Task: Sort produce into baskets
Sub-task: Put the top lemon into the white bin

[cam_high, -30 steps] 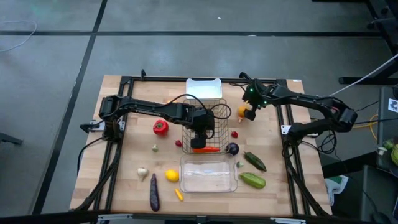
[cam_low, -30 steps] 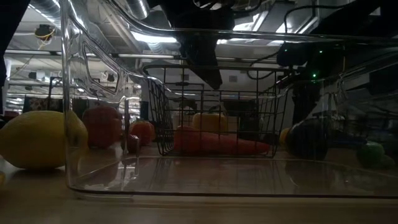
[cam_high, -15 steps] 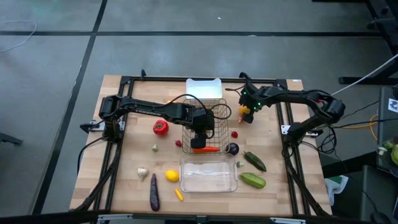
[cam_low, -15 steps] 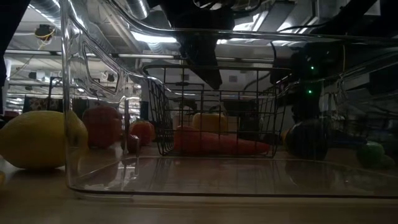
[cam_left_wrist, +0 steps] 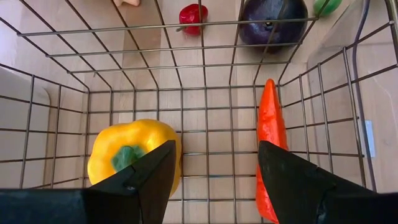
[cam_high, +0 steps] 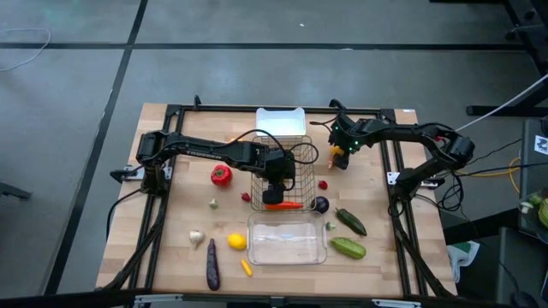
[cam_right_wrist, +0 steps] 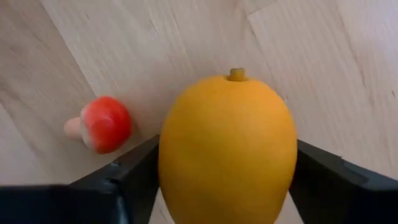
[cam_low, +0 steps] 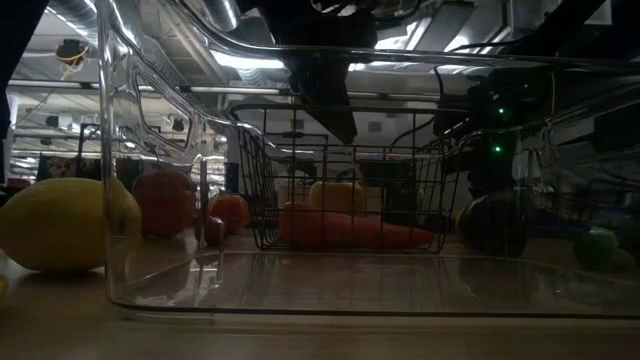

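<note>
My right gripper [cam_high: 340, 154] is down over an orange [cam_right_wrist: 227, 143] on the table right of the wire basket [cam_high: 281, 171], its fingers on either side of the fruit. My left gripper [cam_left_wrist: 214, 186] hangs open above the wire basket, touching nothing. A yellow pepper [cam_left_wrist: 134, 155] and a carrot [cam_left_wrist: 271, 143] lie on the basket's floor. The white tray [cam_high: 280, 120] sits behind the basket and the clear tray [cam_high: 287, 241] in front of it. My right gripper pinches the orange between its two fingers, one on each of its sides [cam_right_wrist: 163, 168]. The fingers come steeply from above. The orange's stem end [cam_right_wrist: 235, 74] points away from the wrist. The fruit sits where it lay on the table.
A small red-capped mushroom [cam_right_wrist: 102, 124] lies close beside the orange. Loose on the board: red pepper [cam_high: 221, 175], lemon [cam_high: 236, 241], long eggplant [cam_high: 212, 265], garlic [cam_high: 197, 236], round eggplant [cam_high: 320, 204], two cucumbers [cam_high: 350, 221].
My right gripper has come down and slightly toward the table's left, onto the orange, and now covers most of it in the high view. The orange has stayed in place.
</note>
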You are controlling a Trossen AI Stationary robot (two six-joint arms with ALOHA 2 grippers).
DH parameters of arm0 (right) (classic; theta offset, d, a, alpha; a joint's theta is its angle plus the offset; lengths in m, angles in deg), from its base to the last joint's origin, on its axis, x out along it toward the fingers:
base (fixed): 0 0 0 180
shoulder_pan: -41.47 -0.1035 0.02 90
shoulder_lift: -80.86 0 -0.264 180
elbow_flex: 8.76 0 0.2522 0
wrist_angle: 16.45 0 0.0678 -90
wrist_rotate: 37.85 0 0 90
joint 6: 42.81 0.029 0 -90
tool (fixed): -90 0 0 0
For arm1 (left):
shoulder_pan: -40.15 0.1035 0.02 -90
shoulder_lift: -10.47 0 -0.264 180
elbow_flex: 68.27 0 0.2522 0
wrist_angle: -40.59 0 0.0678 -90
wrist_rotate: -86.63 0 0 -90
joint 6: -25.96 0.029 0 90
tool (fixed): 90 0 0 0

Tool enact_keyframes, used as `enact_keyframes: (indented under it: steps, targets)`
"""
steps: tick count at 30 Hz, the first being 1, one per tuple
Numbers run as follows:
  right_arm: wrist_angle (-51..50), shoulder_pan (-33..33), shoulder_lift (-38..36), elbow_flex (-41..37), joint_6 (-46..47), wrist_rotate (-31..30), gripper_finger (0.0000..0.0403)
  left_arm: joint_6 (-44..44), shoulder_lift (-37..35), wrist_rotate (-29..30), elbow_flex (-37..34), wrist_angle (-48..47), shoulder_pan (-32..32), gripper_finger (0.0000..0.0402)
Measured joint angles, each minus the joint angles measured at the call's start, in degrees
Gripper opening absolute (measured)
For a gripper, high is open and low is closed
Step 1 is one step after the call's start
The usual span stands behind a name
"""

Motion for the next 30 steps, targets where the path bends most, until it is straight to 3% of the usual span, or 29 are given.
enact_keyframes:
  steps: [5,11,22,30]
  targets:
    - [0.0,0.0,-0.1,0.0,0.0,0.0,0.0249,-1.4,0.0,0.0,0.0,0.0,0.0,0.0225]
    - [-2.5,0.0,-0.1,1.6,0.0,0.0,0.0259,-1.0,-1.2,0.0,0.0,0.0,0.1,0.0225]
    - [-8.2,0.0,-0.1,15.0,-1.2,0.0,0.0263,0.2,-3.5,0.0,0.0,-0.5,1.3,0.0225]
    - [-5.3,0.0,-0.1,26.5,-3.1,-0.1,0.0265,0.4,-4.7,0.1,0.0,-1.3,2.4,0.0225]
